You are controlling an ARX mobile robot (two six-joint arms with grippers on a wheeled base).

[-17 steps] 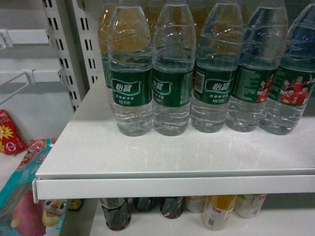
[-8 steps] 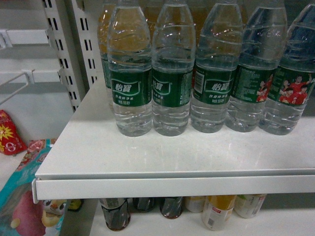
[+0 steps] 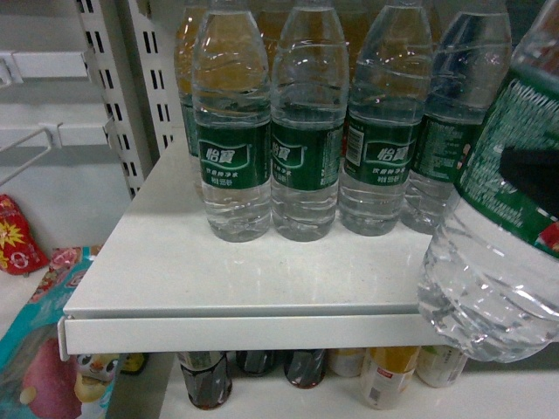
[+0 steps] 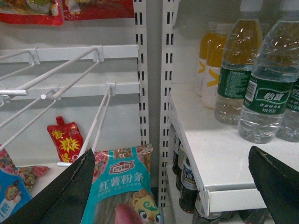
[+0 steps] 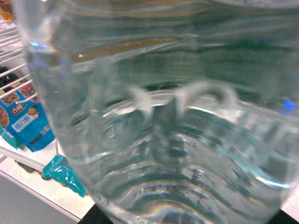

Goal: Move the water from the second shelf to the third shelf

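Note:
One water bottle (image 3: 489, 262), clear and ribbed with a dark green label, hangs tilted in front of the white shelf's (image 3: 262, 333) right end, close to the head camera. My right gripper (image 3: 531, 179) is shut on it, and a dark finger crosses the label. That bottle (image 5: 163, 116) fills the right wrist view, where only dark finger corners show at the bottom. Several more water bottles (image 3: 231, 131) stand in a row on the shelf. My left gripper (image 4: 173, 186) is open and holds nothing, low in front of the shelf post, left of the shelf.
Dark cola bottles (image 3: 205, 380) and juice bottles (image 3: 384, 375) stand on the shelf below. Orange juice bottles (image 4: 210, 65) stand behind the water row. A slotted upright post (image 3: 113, 96) and a wire rack (image 4: 70, 79) with snack packs (image 4: 126, 186) lie to the left.
The rightmost water bottle has left the row and come forward and up toward the head camera, held by my right gripper. The other bottles have not moved.

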